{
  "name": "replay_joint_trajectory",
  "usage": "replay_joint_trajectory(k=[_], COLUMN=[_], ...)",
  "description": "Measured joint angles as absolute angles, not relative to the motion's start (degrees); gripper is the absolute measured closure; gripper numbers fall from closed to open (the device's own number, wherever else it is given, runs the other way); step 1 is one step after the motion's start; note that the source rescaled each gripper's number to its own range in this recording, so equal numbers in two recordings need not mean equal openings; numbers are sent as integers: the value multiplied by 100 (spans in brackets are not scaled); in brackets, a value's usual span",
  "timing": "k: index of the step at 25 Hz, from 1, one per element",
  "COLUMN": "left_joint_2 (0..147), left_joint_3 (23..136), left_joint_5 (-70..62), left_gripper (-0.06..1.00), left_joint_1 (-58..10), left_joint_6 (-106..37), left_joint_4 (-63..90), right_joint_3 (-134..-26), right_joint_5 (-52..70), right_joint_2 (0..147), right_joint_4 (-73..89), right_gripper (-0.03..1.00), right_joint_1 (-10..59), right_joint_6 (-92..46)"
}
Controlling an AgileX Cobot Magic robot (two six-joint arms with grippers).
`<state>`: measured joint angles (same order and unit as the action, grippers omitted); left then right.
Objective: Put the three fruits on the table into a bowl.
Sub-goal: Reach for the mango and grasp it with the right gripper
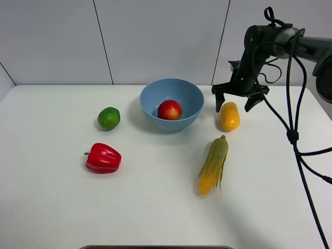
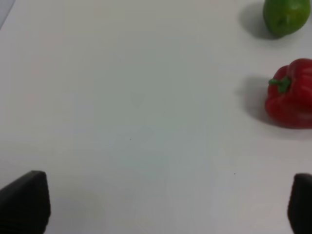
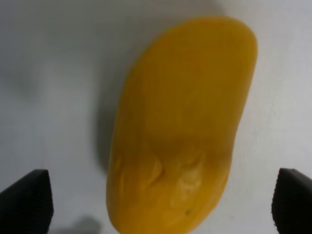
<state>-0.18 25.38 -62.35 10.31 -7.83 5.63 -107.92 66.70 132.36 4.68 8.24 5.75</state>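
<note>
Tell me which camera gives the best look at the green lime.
The exterior high view: the lime sits whole on the table, to the left of the bowl in that picture. The left wrist view catches the lime only at its frame edge, partly cut off. The right wrist view does not show it.
</note>
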Motion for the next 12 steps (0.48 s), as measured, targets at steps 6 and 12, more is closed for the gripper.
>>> replay_joint_trajectory(k=[6,12], left_joint_2=[-18,-18], left_joint_3=[2538,2538], left_joint_5=[-6235,-6235], left_gripper=[-6,-6], left_joint_1=[1031,1031], left_joint_6=[-783,-783], left_joint_4=[563,563], right_joint_3=[-10792,-10792], right_joint_5=[6562,6370], right_joint_2=[13555,13660], right_joint_4=[468,468], right_gripper=[6,6], right_joint_1=[824,824], right_joint_6=[575,560])
